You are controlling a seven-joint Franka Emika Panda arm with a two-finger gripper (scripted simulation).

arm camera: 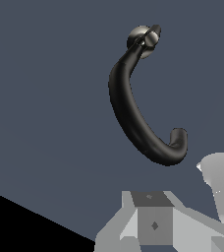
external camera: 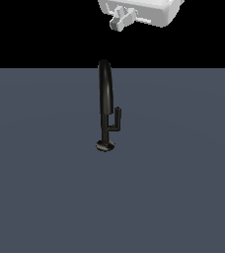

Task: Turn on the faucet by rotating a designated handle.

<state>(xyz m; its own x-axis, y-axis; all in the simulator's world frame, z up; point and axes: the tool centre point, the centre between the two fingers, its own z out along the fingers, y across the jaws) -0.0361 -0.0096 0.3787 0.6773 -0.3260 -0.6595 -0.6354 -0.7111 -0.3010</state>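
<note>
exterior faucet (external camera: pixel 104 99): upright on the grey floor (external camera: pixel 183 197), handle (external camera: pixel 116 121) branching toward the exterior view's right.
exterior gripper (external camera: pixel 120 21): high above, well apart, likely staged for descent; finger spacing unclear.
wrist faucet (arm camera: pixel 133 108): seen from above, untouched.
</note>
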